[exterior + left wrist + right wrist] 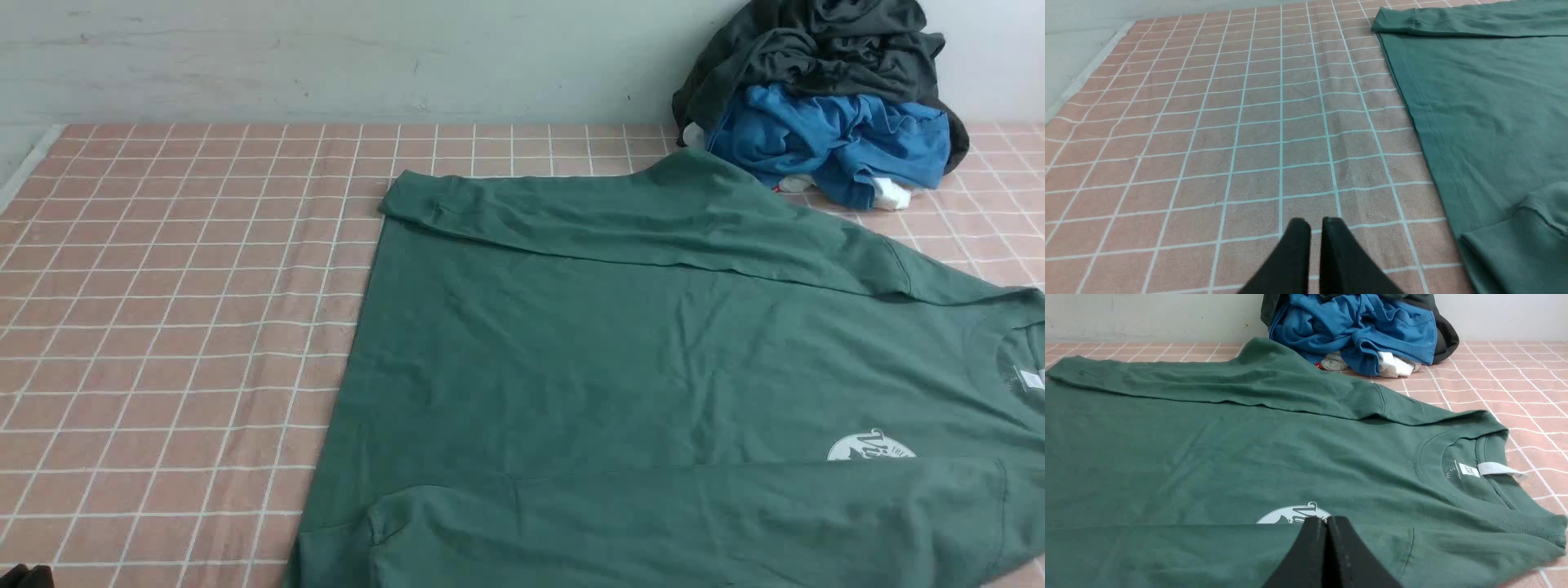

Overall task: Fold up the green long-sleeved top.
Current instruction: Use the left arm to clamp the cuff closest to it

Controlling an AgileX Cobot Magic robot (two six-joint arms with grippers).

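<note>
Green long-sleeved top (620,359) is lying flat on the desk (163,327), both sleeves folded across its body, collar toward the right. Left end effector (1316,222) is hovering over bare desk, pinched closed and empty. Right end effector (1327,520) is hanging closed above the near sleeve, gripping nothing.

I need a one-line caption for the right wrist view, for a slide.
Shut right gripper over the green long-sleeved top, both sleeves folded across its body; blue garment heaped behind.
</note>
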